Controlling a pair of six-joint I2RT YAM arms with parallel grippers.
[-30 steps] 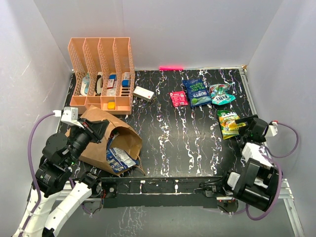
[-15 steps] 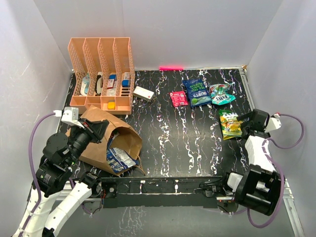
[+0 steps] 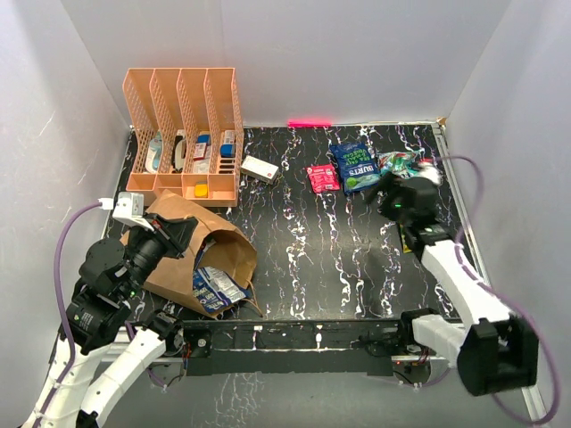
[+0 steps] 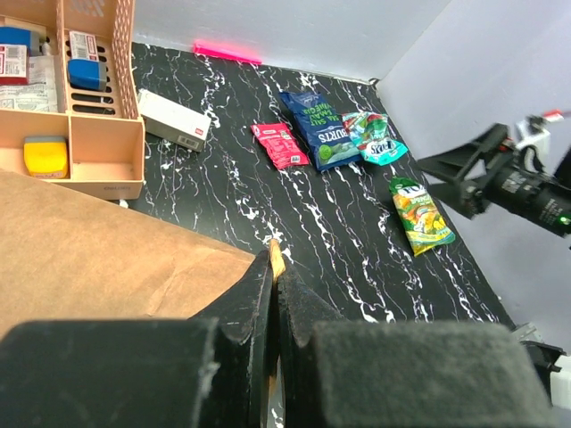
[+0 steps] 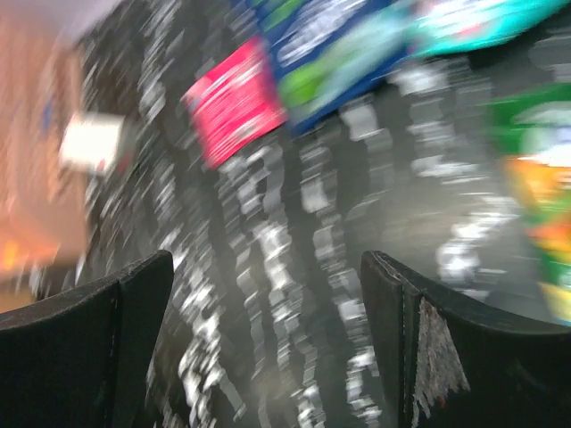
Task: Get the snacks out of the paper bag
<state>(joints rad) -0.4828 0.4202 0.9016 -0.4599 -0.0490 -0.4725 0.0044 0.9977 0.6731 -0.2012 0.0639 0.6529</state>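
The paper bag lies on its side at the left, mouth facing right. Dark blue packets show in its mouth. My left gripper is shut on the bag's upper edge. A pink-red packet, a dark blue bag, a teal bag and a green-yellow bag lie on the table at the right. My right gripper hangs open and empty above the table beside those snacks. Its arm hides most of the green-yellow bag from above.
An orange mesh rack holding small boxes stands at the back left. A small white box lies next to it. A pink strip marks the back edge. Grey walls close in on three sides.
The right arm swung from the table's right edge up and leftward over the laid-out snacks, its view blurred by motion. The left gripper and bag have not moved.
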